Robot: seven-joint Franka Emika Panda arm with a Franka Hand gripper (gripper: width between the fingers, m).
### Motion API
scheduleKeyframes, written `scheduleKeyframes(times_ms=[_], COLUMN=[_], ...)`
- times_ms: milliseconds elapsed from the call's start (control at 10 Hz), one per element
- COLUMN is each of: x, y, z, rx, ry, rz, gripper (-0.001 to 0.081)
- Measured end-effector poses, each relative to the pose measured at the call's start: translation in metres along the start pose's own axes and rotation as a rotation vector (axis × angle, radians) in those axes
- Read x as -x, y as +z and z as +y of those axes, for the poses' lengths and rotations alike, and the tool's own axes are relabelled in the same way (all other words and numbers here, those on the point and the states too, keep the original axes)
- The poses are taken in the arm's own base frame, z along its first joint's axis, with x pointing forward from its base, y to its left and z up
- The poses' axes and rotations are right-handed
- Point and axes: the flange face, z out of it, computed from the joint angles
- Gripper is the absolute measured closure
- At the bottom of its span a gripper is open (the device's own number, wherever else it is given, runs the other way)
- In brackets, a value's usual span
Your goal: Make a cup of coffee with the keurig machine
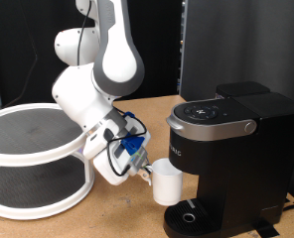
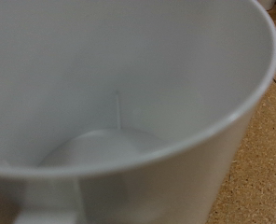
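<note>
The cup [image 1: 167, 182] hangs just above the round drip tray [image 1: 191, 214], right beside the keurig machine's [image 1: 231, 159] black front. The gripper [image 1: 147, 171] grasps its handle on the exterior view's left. Its white inside [image 2: 119, 103] looks empty. A two-tier white rack [image 1: 36, 159] stands well apart, open wooden tabletop [image 1: 117, 213] between.

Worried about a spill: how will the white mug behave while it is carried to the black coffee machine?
The plain white ceramic mug looks rigid and glossy, so probably slippery and breakable if dropped. The wrist view shows its inside empty, so likely light, with nothing to slosh. The gripper is at its side, beside the black coffee machine.
</note>
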Motion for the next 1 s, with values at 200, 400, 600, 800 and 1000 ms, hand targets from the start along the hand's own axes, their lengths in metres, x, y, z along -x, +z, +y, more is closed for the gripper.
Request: scheduleKeyframes(times_ms=[200, 400, 600, 800, 1000], x=[-0.005, -0.006, -0.005, -0.003, -0.002], y=[0.010, 0.020, 0.029, 0.037, 0.045], z=[-0.001, -0.001, -0.002, -0.003, -0.004], rx=[0.007, 0.009, 0.007, 0.003, 0.002], ry=[0.001, -0.001, -0.005, -0.011, -0.012], rz=[-0.003, -0.004, 0.000, 0.006, 0.006], gripper=[0.0732, 0.0732, 0.0732, 0.0732, 0.0732])
